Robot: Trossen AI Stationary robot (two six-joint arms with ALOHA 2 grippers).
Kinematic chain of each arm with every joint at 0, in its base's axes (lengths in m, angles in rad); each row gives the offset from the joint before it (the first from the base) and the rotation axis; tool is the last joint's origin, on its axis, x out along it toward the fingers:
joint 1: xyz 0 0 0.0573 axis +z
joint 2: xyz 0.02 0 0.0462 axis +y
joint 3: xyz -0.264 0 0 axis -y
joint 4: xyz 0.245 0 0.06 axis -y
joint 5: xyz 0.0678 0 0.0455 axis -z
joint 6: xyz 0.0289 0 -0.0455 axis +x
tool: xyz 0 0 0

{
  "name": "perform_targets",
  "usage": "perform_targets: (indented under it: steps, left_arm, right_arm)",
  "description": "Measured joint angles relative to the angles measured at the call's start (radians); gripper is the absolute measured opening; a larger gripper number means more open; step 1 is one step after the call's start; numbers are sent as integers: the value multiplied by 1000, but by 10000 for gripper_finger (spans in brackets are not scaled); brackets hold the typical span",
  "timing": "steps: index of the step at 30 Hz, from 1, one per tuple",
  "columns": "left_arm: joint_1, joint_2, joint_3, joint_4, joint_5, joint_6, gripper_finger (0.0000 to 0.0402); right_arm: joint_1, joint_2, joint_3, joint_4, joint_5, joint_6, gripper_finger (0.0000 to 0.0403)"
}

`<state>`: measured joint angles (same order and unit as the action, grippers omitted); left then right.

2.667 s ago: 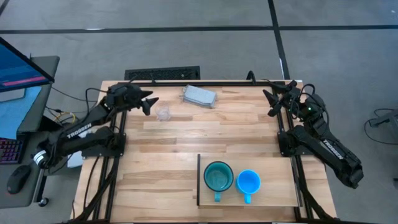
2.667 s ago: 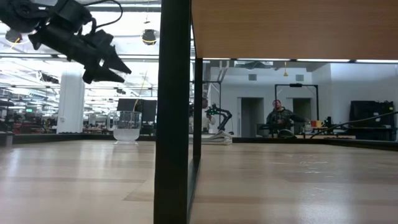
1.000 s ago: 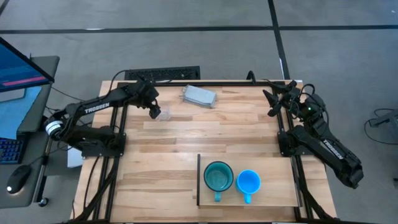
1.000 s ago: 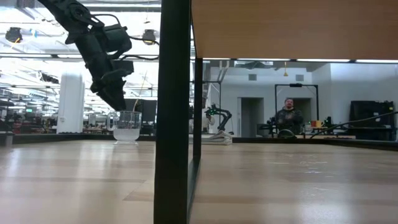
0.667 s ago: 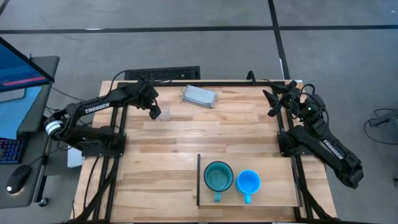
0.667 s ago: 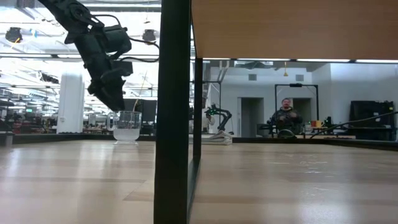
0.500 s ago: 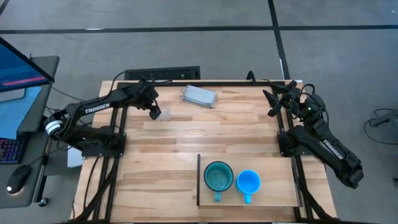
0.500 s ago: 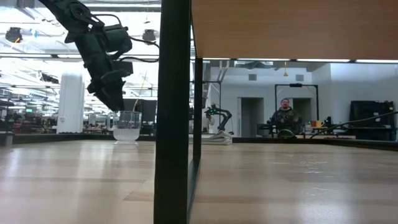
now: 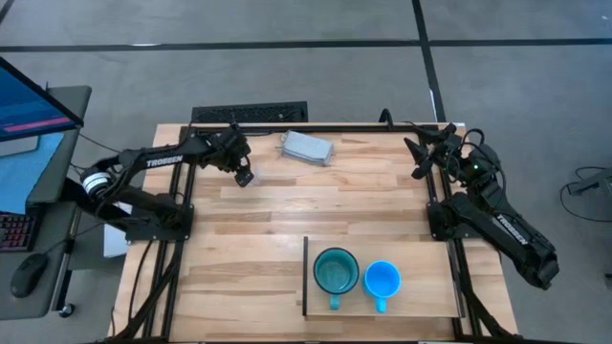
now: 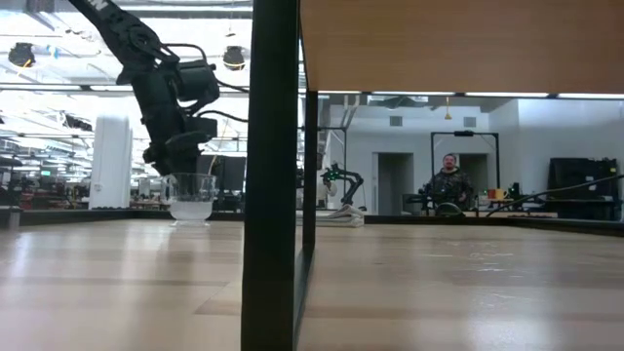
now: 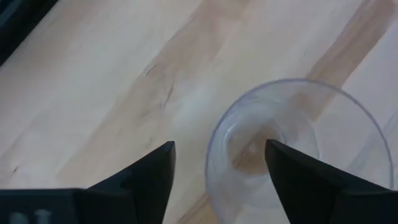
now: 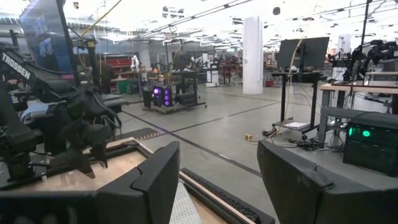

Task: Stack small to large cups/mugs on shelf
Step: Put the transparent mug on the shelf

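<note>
The small clear cup (image 10: 191, 200) stands upright on its base at the table's far left. My left gripper (image 9: 244, 176) is open and reaches down onto it. In the left wrist view one finger (image 11: 149, 180) stands outside the cup's wall (image 11: 210, 163) and the other (image 11: 305, 180) over its inside. The teal mug (image 9: 336, 272) and the bright-blue mug (image 9: 382, 280) stand side by side on the pale shelf board (image 9: 421, 301), handles toward the near edge. My right gripper (image 9: 418, 158) is open and waits above the table's far right corner. My left gripper comes at the clear cup's rim (image 10: 191, 176) from above, pointing down, with the wall between its two fingers. I cannot tell whether either finger touches the wall. The cup stands upright on the table.
A grey-blue block (image 9: 306, 147) lies near the far edge, just right of the cup. The shelf's dark upright edge (image 9: 305, 277) stands left of the teal mug. Bare slatted tabletop (image 9: 335, 205) stretches between cup and shelf. A person (image 10: 449, 182) sits in the room beyond.
My left gripper has come down from just above the cup, so its fingers now straddle the cup's wall. The cup has shifted slightly on the table. The right arm has kept still.
</note>
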<state>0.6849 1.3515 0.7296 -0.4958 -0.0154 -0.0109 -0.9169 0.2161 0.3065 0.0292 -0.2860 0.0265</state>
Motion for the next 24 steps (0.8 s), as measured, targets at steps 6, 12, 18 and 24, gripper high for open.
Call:
perform_targets:
  steps: [6,12,18,24]
  left_arm:
    - [-2,45,55,-3,3,36,167]
    - [-2,77,112,0,20,59,53]
    - [-4,133,148,75,142,12,4]
    - [-45,252,231,140,220,-66,1]
  right_arm:
    - [0,0,0,0,0,0,238]
    - [0,0,0,0,0,0,238]
    - [0,0,0,0,0,0,238]
    - [0,0,0,0,0,0,238]
